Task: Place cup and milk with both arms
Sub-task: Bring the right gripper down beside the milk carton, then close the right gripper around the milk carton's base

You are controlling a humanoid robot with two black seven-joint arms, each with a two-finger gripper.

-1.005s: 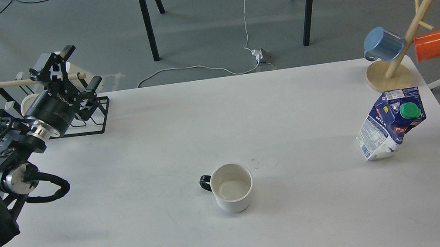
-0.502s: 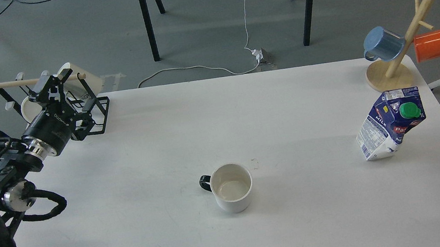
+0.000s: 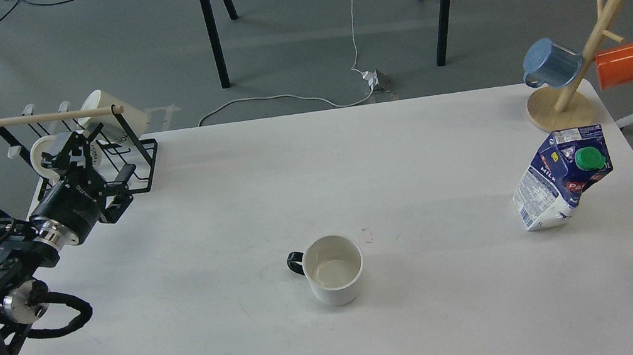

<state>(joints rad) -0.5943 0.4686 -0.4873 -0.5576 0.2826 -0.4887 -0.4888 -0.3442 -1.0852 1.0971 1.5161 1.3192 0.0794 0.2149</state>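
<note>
The cup (image 3: 335,270) is seen standing upright near the middle of the white table (image 3: 441,323), its black handle turned to the left and its cream inside left bare. The milk (image 3: 563,177) is found well apart from it, near the right edge of the table, leaning to the right with its green cap (image 3: 590,158) facing the camera and its sides dented.

The left pincer (image 3: 73,154) is held above the far left corner of the table, just in front of a black wire rack (image 3: 130,162) in which white cups (image 3: 113,117) are lodged under a wooden rod. The pincer is viewed dark and end-on, with its fingers spread wide apart. Nothing is seen gripped by it. Only the tip of the right pincer is shown, at the right edge of the view.

At the far right corner a wooden mug tree (image 3: 583,59) is placed, on which a blue mug (image 3: 551,63) and an orange mug (image 3: 620,65) are hung.
</note>
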